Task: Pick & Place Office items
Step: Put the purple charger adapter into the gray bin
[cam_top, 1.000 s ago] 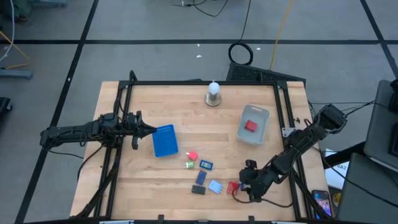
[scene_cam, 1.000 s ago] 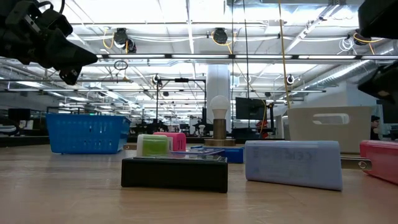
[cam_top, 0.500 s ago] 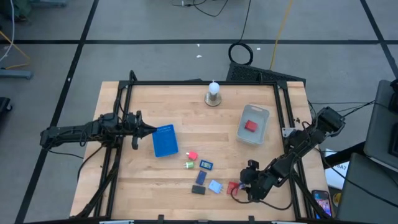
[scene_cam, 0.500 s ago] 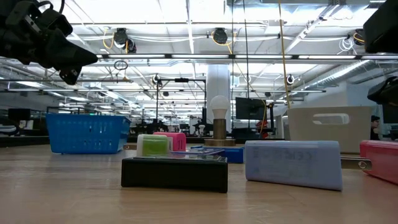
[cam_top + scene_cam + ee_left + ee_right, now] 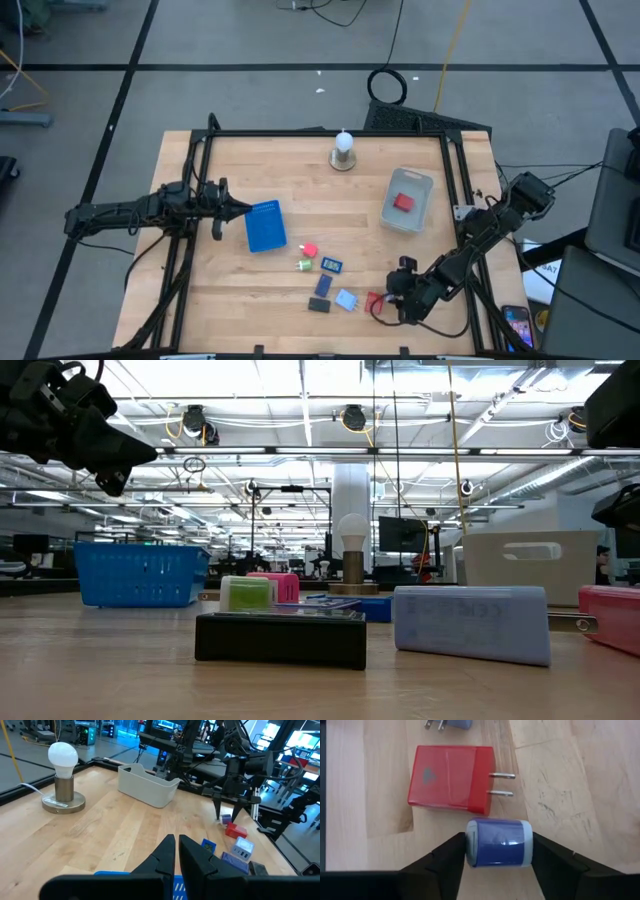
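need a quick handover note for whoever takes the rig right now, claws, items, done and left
Right claw: low at the table's front right, fingers either side of a small blue charger block; closing, grip not confirmed.
Left claw: shut, empty, waiting above the blue tray.
Items: red plug block lies right beside the blue one. Light blue, black, dark blue, another blue, green and pink-red pieces lie loose mid-table.
Done: one red piece sits in the grey bin.
Left: lift the blue block and place it, then the remaining loose pieces.
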